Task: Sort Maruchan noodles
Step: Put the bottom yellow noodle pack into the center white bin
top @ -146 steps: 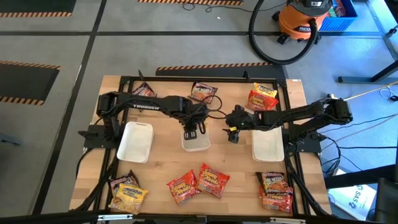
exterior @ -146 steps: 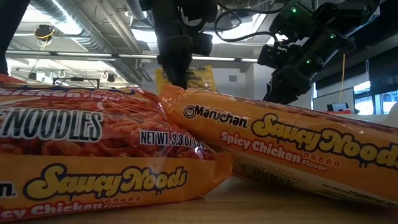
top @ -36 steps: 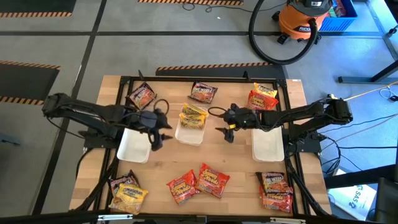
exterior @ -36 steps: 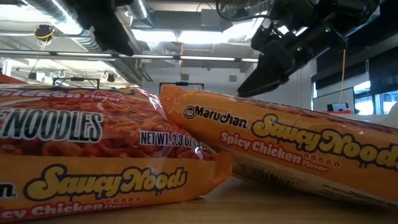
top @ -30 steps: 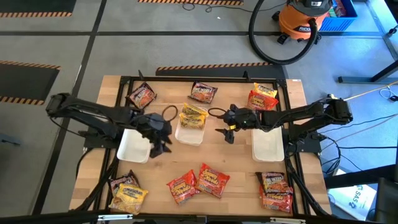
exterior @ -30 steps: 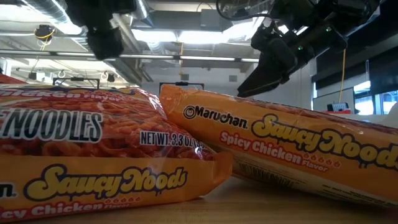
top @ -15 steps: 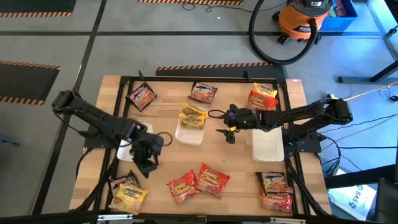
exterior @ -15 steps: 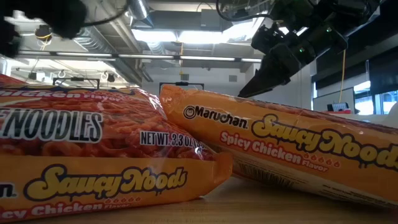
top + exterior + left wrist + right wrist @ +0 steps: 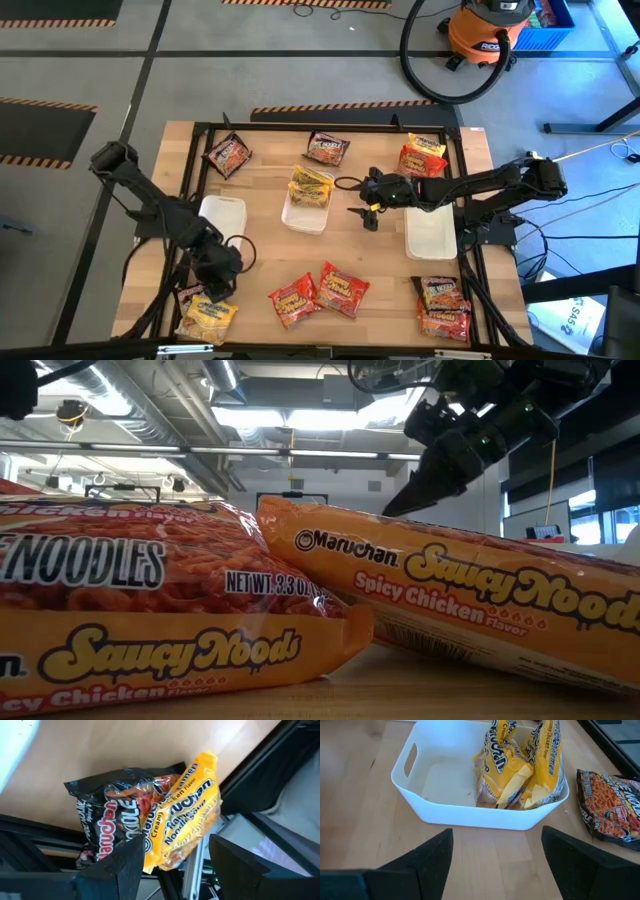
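Yellow packets (image 9: 310, 185) lie in the middle white tray (image 9: 470, 817). A yellow packet (image 9: 187, 810) lies partly over a dark packet (image 9: 110, 825) at the table's near-left corner. My left gripper (image 9: 216, 288) hovers open well above that pair. My right gripper (image 9: 370, 212) hangs open to the right of the middle tray, facing it (image 9: 496, 845). Two red-orange packets (image 9: 320, 293) lie on the table near the middle of the near edge and fill the low view (image 9: 300, 600).
Empty white trays sit at left (image 9: 222, 222) and right (image 9: 430, 238). Dark packets (image 9: 228, 153) (image 9: 327, 147) and a red-yellow pile (image 9: 422, 158) lie along the far edge; another pile (image 9: 442, 305) sits near-right. The black frame rail (image 9: 30, 850) runs beside the corner packets.
My left gripper has swung from beside the middle tray, across the left tray, toward the near-left corner and now points down over the yellow and dark packets there. It has opened wider.
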Robot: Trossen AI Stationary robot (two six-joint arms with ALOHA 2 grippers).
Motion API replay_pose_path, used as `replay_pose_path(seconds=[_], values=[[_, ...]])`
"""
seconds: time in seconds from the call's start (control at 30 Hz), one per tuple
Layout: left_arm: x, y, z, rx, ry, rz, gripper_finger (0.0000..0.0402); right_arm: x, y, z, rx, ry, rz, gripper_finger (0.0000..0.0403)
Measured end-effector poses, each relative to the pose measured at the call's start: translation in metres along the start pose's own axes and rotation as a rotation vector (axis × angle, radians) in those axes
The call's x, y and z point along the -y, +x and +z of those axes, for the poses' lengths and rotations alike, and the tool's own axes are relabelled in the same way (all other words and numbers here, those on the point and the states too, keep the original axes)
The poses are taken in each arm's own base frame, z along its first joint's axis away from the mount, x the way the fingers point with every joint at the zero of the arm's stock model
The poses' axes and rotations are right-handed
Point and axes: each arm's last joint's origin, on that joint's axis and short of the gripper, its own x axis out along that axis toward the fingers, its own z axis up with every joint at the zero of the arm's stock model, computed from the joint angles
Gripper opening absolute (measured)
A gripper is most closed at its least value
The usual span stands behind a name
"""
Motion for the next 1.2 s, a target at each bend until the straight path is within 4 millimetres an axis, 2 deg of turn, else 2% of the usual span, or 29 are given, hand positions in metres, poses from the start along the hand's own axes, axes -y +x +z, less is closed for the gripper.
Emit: replay_pose_path(seconds=[0.23, 0.37, 0.57, 0.67, 0.9, 1.2], values=[[-0.007, 0.017, 0.0, -0.071, -0.009, 0.035, 0.0212, 0.0, 0.0, 0.001, 0.013, 0.002, 0.0, 0.028], [-0.007, 0.024, 0.004, -0.06, 0.028, -0.025, 0.0212, 0.0, 0.0, 0.001, 0.013, 0.002, -0.004, 0.028], [-0.021, 0.036, 0.008, -0.063, 0.011, 0.001, 0.0212, 0.001, 0.0, 0.001, 0.012, 0.002, -0.019, 0.028], [-0.018, 0.039, 0.009, -0.07, 0.039, -0.06, 0.0212, 0.001, 0.0, 0.001, 0.012, 0.002, -0.019, 0.028], [-0.028, 0.051, 0.002, -0.117, 0.014, -0.029, 0.0212, 0.0, 0.0, 0.001, 0.011, 0.002, -0.018, 0.028], [-0.021, 0.056, -0.005, -0.144, 0.014, -0.107, 0.0212, 0.001, 0.0, 0.001, 0.011, 0.006, -0.019, 0.028]])
